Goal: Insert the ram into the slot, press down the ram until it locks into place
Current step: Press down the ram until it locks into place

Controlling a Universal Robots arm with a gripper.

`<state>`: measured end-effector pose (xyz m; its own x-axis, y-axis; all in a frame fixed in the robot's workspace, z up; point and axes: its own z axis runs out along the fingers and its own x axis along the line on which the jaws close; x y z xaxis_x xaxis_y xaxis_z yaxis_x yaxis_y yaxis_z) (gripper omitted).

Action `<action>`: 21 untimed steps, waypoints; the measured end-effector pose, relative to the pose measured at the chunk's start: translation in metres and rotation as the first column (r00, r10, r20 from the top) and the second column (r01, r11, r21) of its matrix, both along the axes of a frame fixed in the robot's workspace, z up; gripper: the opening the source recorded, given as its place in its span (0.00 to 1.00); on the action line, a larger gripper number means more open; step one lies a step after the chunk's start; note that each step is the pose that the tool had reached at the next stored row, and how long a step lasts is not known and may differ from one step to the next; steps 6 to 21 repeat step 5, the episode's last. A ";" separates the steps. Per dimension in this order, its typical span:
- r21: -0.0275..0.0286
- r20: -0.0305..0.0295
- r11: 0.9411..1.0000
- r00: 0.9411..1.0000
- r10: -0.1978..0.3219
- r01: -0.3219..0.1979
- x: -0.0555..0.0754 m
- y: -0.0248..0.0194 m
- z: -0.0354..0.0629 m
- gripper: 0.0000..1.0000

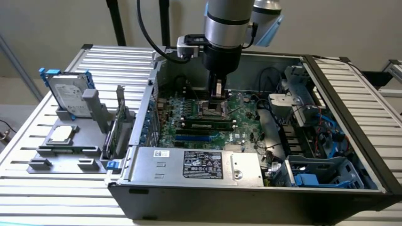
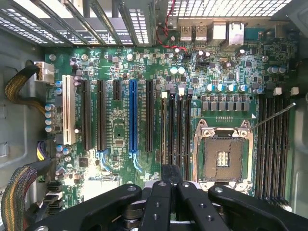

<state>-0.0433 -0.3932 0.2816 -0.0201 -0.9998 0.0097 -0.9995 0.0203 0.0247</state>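
Note:
The ram [image 1: 205, 125], a dark-green stick, stands on edge in the slot [image 1: 178, 124], a long black socket with white end clips, on the motherboard inside the open case. My gripper [image 1: 217, 95] hangs just above the board over the CPU socket [image 1: 214, 108], a little behind the ram and apart from it. In the wrist view the ram [image 2: 163, 127] is seen edge-on in the outermost of several parallel black sockets. The gripper [image 2: 171, 172] is near that end of the row. Its fingers [image 2: 166, 179] are pressed together, shut, with nothing between them.
A silver power supply [image 1: 195, 164] fills the case front. A bright-blue connector strip [image 1: 192, 138] lies between it and the ram. Cables and drive bays [image 1: 314, 132] crowd the exterior view's right. A hard drive [image 1: 68, 95] stands in a grey fixture outside the case.

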 end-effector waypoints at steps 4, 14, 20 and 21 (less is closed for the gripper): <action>0.000 0.000 1.000 1.000 0.000 0.000 0.000 0.0000 0.0000 0.11; 0.000 0.000 1.000 1.000 0.000 0.000 0.000 0.0000 0.0000 0.11; 0.000 0.000 1.000 1.000 0.000 0.000 0.000 0.0000 0.0000 0.11; 0.000 0.000 1.000 1.000 0.000 0.000 0.000 0.0000 0.0000 0.11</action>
